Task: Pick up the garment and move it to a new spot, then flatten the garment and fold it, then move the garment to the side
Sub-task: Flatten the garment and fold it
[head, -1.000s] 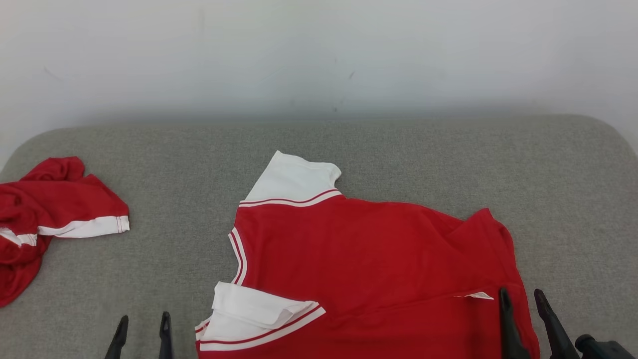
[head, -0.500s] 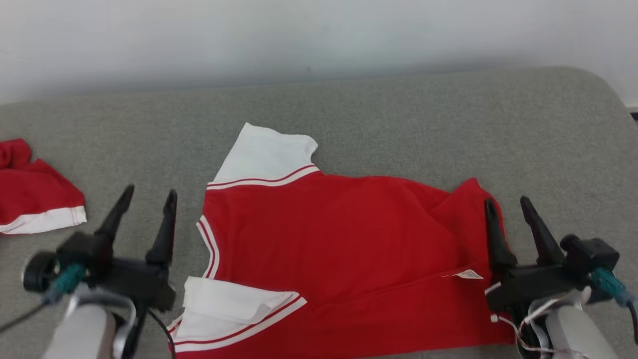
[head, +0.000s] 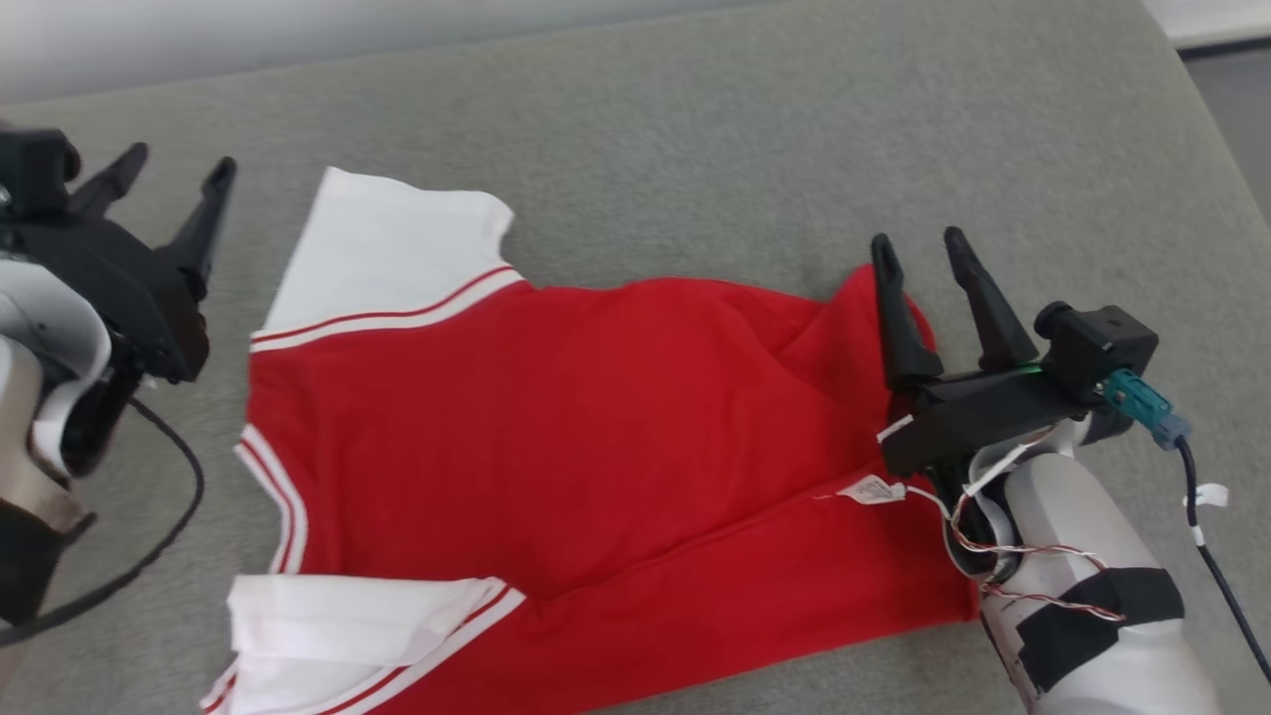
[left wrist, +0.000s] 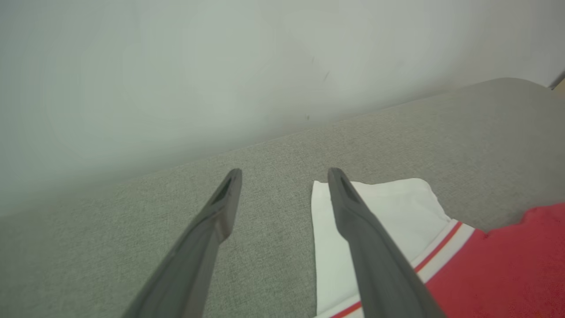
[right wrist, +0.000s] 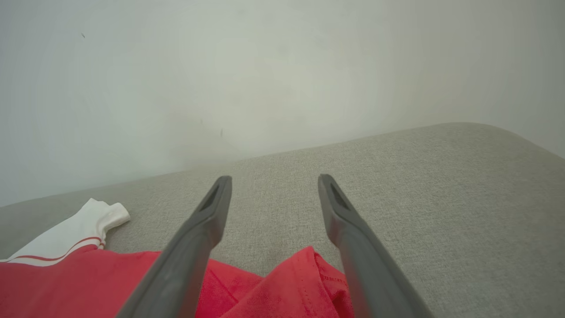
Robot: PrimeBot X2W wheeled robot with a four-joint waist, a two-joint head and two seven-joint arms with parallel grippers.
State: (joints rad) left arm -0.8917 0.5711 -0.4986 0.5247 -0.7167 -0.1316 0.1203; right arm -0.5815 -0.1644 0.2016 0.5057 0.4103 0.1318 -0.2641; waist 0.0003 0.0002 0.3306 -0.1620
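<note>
Shirt (head: 596, 427) lay flat mid-worktop (head: 695, 109); near strip looked folded over. Long axis ran left-right across robot: neck and white sleeves toward left, hem toward right. Right tool (head: 917, 240) hung over rumpled far hem corner (head: 854, 298), jaws apart, empty. Left tool (head: 179, 159) stood just left of far sleeve (head: 387, 248), jaws apart, empty. Each arm nearer own end. Judged next grasp: far edge, both ends; right tool closer to cloth.

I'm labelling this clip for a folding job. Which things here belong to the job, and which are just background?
Job: red shirt with white sleeves; left gripper, open; right gripper, open.
Background: grey padded surface; white wall.
</note>
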